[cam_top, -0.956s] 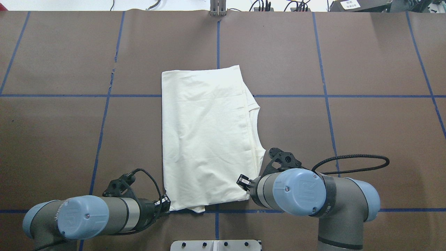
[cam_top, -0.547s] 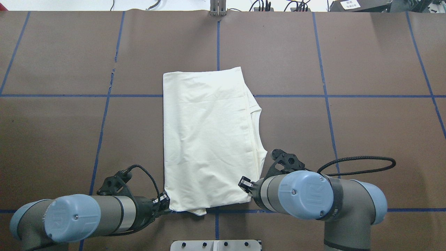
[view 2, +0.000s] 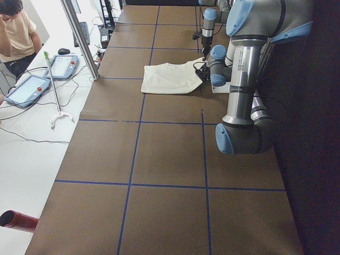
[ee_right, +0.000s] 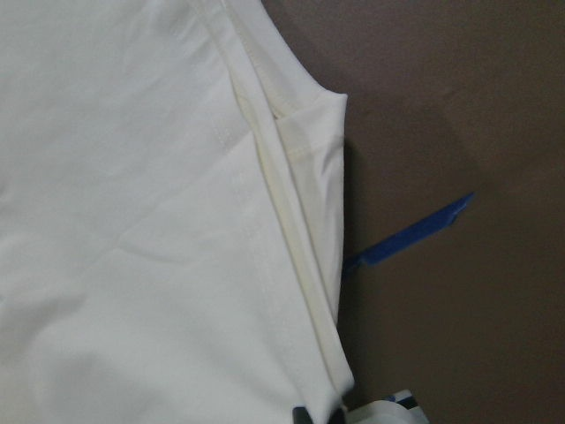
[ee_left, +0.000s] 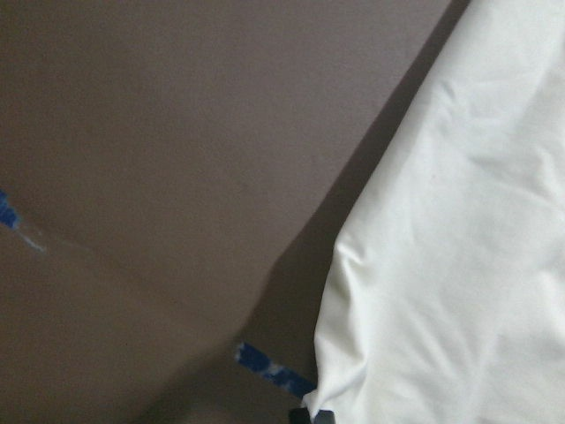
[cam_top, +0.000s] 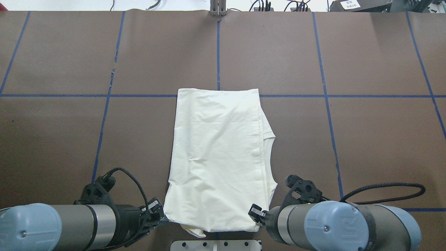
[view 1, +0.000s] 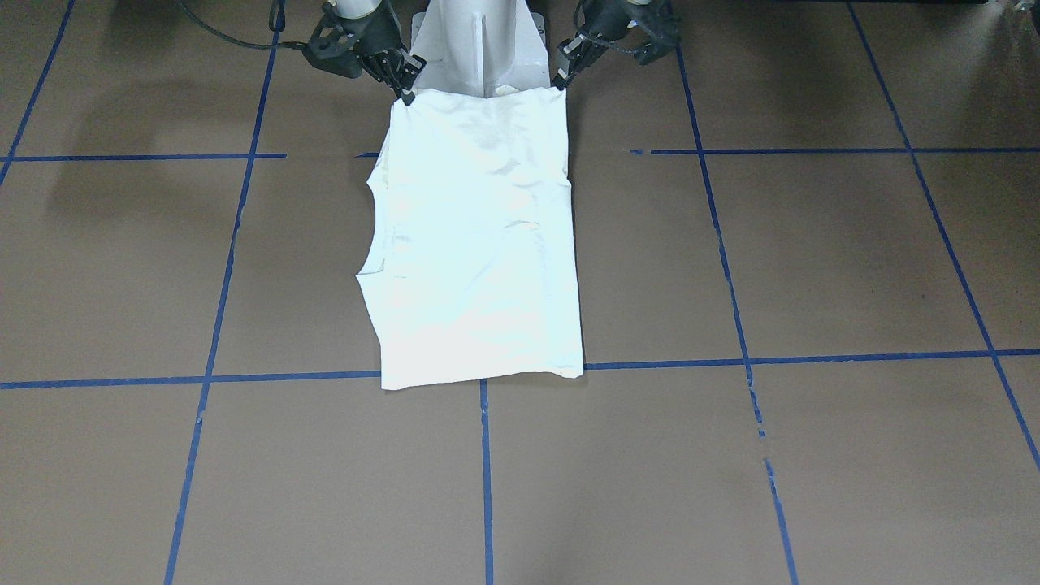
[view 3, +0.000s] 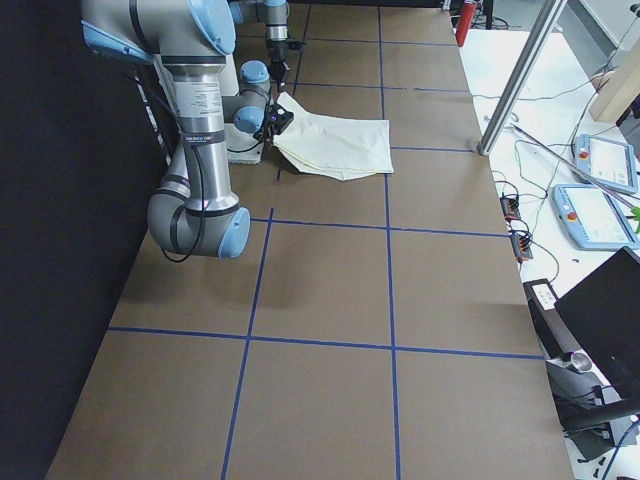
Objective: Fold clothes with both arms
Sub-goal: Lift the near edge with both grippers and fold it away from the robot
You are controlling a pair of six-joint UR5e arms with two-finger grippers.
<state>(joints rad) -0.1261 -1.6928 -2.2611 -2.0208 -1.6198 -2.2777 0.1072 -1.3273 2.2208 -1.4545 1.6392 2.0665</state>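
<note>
Shirt (cam_top: 216, 157) plain side up, lower centre of overhead frame on table (cam_top: 69, 139). Left pincer (cam_top: 158, 214), right pincer (cam_top: 257, 214) each clenched on bottom corner. Judged step: fold bottom edge toward frame top; raise both corners level, keep edge taut, match hems.

Bright, even overhead light. Shirt (view 1: 479, 244) blown out, bluish-white from the front. Soft broad shadows on table (view 1: 812, 260). Wrist views dimmer, slightly soft.

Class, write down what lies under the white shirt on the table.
The brown table and blue tape lines run under the shirt. Its lower folded layers peek out at one side; the rest beneath is covered.
</note>
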